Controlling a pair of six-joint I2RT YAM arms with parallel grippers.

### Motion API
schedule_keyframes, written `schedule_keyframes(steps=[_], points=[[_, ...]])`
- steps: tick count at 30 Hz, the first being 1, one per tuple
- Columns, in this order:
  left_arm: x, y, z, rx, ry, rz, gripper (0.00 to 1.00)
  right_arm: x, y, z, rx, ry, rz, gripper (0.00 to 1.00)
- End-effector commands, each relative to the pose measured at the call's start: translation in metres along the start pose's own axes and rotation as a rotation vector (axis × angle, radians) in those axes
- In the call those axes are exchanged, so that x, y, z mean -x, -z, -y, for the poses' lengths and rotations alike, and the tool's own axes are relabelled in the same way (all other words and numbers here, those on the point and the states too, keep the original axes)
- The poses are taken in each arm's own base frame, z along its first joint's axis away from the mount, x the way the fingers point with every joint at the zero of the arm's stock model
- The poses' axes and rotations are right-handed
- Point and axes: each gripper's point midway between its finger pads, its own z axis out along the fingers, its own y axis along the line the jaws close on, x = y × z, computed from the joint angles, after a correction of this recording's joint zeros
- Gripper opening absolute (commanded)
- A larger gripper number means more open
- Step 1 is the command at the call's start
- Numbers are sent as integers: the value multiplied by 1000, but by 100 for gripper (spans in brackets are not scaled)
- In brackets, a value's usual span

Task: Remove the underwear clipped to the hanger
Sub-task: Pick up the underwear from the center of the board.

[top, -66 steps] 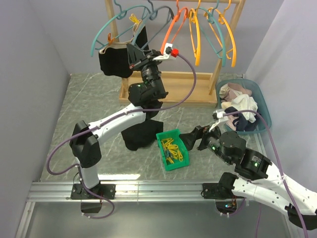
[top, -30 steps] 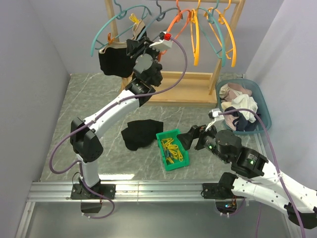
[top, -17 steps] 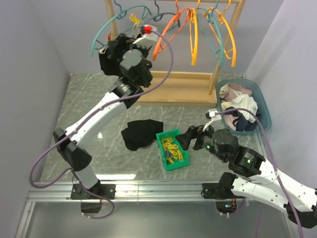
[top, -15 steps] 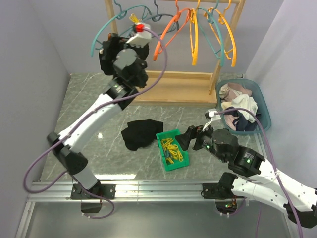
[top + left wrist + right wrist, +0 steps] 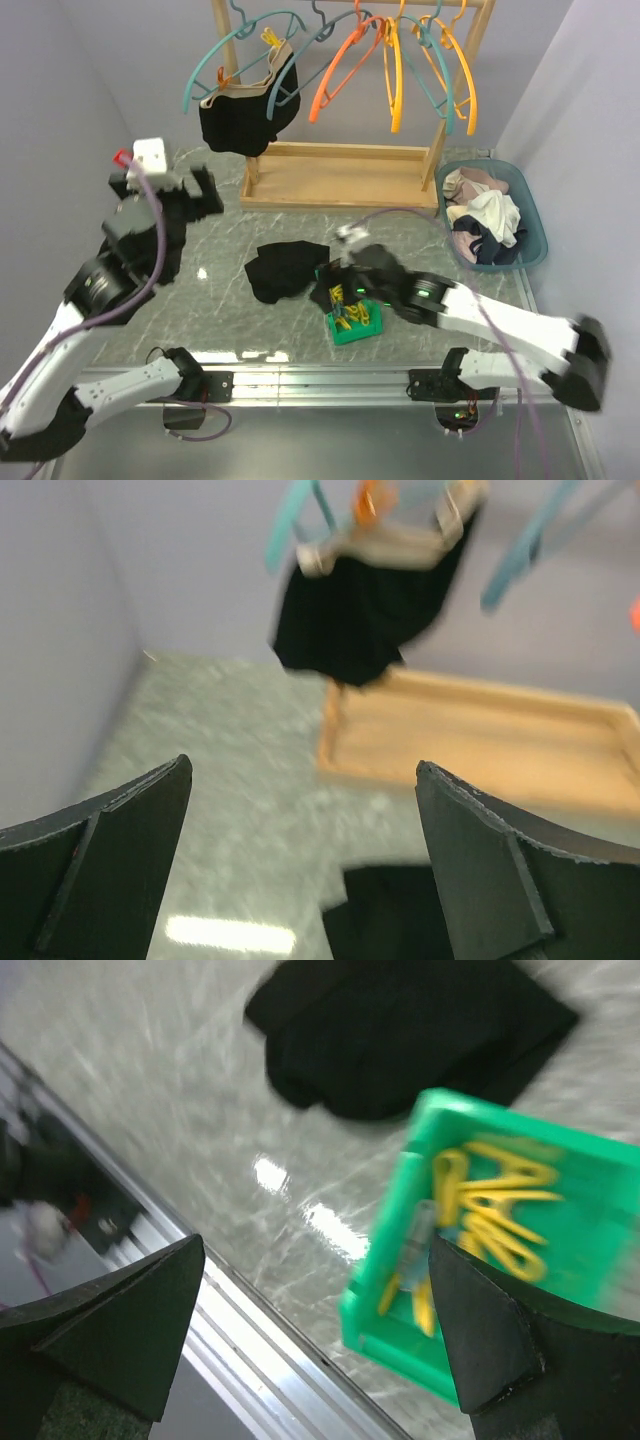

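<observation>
Blur smears the hanging underwear [image 5: 352, 620] and the green bin [image 5: 395, 1340].

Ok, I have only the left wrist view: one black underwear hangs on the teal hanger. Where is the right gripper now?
Observer: The right gripper is open, beside a green bin of yellow pegs.
Operator: And the dark cloth at my bottom edge?
Observer: It is another black underwear, lying on the table just left of that bin.
Operator: Is anything at the far right?
Observer: Yes, a blue basket holding clothes.
</observation>
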Motion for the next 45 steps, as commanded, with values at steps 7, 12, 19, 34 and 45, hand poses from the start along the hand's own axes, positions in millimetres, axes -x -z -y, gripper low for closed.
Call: schedule_keyframes(steps=[7,12,19,34,45], points=[[-70,62,-5,-256,250,-149,99,-13,-118,-83,69,269,-163,100],[-73,82,-18,-293,291,-161,99,-3,-174,-84,-43,365,-171,100],[-73,104,-43,-290,344,-157,99,-17,-210,-18,-320,283,-223,100],[-81,115,-35,-360,413,-189,99,-67,-229,34,-334,138,-341,83],[-85,116,-29,-379,424,-207,99,11,-210,10,-260,151,-170,0]])
